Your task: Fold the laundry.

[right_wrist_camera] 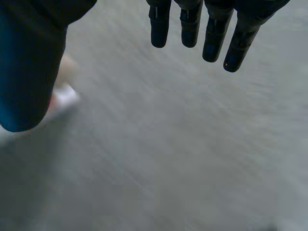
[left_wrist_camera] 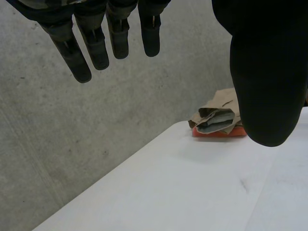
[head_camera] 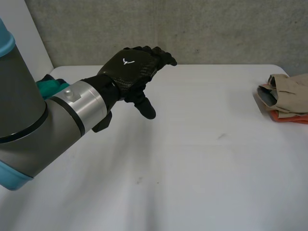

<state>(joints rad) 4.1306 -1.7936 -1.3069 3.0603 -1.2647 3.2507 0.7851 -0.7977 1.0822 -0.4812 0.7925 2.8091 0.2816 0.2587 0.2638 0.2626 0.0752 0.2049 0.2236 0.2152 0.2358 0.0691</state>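
Laundry (head_camera: 288, 98) stacked at the table (head_camera: 192, 159) edge, probably folded, could be shoved off by the spread, empty left robot hand (head_camera: 132, 67).

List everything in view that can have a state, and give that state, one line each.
left robot hand: open, fingers relaxed, holding nothing, raised above the table.
right robot hand: open, fingers straight, holding nothing.
clothes stack: folded and piled at the table's right edge, beige on top, orange at the bottom, neither hand touching it.
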